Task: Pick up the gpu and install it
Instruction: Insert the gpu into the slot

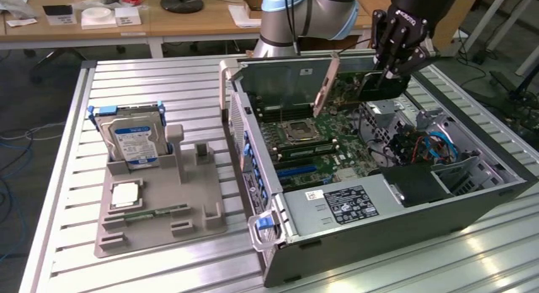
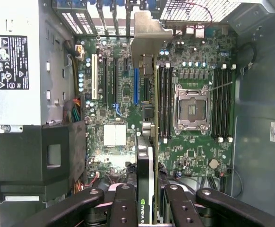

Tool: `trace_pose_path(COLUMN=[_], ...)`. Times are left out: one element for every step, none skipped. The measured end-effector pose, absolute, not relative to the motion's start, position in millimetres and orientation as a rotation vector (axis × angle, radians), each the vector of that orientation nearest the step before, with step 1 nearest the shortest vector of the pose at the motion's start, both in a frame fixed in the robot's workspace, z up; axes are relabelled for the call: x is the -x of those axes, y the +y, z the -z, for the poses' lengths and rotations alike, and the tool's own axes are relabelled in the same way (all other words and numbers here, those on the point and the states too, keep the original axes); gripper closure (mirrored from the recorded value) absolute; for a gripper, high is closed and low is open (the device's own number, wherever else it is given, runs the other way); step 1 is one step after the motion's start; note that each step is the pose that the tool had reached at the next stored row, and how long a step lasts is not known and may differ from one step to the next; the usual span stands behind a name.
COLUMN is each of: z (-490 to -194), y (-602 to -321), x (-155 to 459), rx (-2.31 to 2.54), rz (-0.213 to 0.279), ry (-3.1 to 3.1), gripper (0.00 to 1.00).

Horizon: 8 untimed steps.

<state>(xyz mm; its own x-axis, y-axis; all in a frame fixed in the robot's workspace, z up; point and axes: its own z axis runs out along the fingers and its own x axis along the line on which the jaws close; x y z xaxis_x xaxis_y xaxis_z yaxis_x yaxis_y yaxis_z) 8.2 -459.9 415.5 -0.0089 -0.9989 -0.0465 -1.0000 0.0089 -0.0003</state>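
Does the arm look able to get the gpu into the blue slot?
Probably yes: the case is open, the jaws hold the gpu above the board, and nothing covers the blue slot.

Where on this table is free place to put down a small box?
The bare slats of the table beyond the grey holder, and the strip on its near side. Crowded: inside the computer case, where the gripper holds the gpu.
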Motion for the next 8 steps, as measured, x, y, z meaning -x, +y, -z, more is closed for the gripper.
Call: trace_pose_path(z=[-415.4, -415.2, -415.0, -414.8, -414.6, -414.0, -412.9, -411.2], y=[-459.9, -459.9, -460.0, -460.5, -461.1, -461.4, -461.4, -461.5], x=[-7.8, -7.3, -6.9, -6.6, -6.1, -5.6, -4.9, -4.2], rx=[2.188, 2.188, 2.188, 2.188, 2.188, 2.188, 2.188, 2.188], rz=[-0.051, -0.051, -0.051, -0.051, -0.051, -0.051, -0.051, -0.051], ry=[2.207, 2.207, 2.207, 2.207, 2.207, 2.207, 2.207, 2.207], gripper=[0.73, 0.73, 0.73, 0.73, 0.73, 0.73, 0.73, 0.73])
